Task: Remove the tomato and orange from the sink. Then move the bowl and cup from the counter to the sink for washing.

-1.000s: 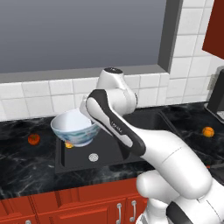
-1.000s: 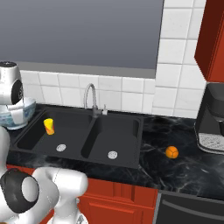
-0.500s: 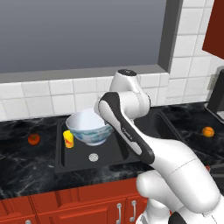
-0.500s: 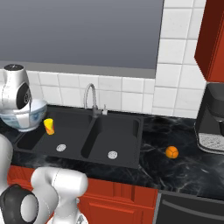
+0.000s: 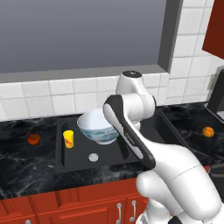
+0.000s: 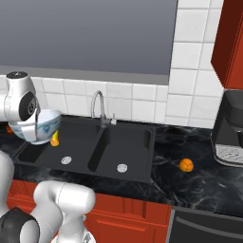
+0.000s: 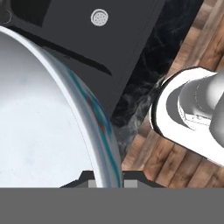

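The pale bluish-white bowl (image 5: 99, 127) hangs tilted above the left basin of the black sink (image 5: 83, 160). My gripper (image 7: 106, 179) is shut on the bowl's rim (image 7: 94, 109), which runs between the two finger tips. The hand itself is hidden behind my forearm in the left base view. The bowl (image 6: 42, 126) shows again beside my wrist in the right base view. The yellow cup (image 5: 68, 138) stands in the left basin, just left of the bowl. The tomato (image 5: 33, 139) lies on the counter left of the sink. The orange (image 6: 186, 164) lies on the counter to its right.
A curved steel faucet (image 6: 98, 107) rises behind the divider between the basins. Each basin has a round silver drain (image 6: 122, 168). A coffee machine (image 6: 231, 135) stands at the far right of the counter. Red cabinets run below the counter.
The arm has swung right, carrying the bowl from above the sink's left edge to over the left basin. The cup, hidden before, now shows left of the bowl.
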Robot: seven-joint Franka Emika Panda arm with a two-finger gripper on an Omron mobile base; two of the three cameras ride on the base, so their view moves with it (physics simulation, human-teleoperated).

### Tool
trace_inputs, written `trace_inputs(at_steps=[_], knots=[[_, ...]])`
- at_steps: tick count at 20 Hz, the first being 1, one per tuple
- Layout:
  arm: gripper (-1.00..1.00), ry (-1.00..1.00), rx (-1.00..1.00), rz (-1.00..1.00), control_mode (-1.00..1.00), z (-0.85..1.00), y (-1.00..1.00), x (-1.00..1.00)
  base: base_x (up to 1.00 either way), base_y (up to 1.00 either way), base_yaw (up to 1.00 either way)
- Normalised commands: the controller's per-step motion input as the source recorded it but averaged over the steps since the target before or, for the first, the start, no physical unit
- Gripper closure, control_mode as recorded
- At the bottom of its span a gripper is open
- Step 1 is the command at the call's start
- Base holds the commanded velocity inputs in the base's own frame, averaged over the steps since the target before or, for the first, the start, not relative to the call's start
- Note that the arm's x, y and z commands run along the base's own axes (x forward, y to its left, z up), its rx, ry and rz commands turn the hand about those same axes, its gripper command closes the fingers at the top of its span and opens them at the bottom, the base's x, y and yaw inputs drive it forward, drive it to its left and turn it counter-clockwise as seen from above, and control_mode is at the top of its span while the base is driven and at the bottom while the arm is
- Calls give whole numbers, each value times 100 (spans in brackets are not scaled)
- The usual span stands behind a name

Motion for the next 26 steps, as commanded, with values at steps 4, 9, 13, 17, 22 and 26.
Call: trace_inputs(at_steps=[4, 9, 13, 17, 22, 26], knots=[[100, 0, -3, -11, -100, 0, -18, 3, 0, 0, 0], [100, 2, -1, -10, -100, -1, -7, 9, 0, 0, 0], [100, 3, 0, -7, -100, -7, 0, 14, 0, 0, 0], [100, 2, 0, -4, -100, -8, 0, 16, 0, 0, 0], [100, 1, 0, -3, -100, -9, 0, 13, 0, 0, 0], [100, 0, 0, -5, -100, -13, -1, 4, 0, 0, 0]])
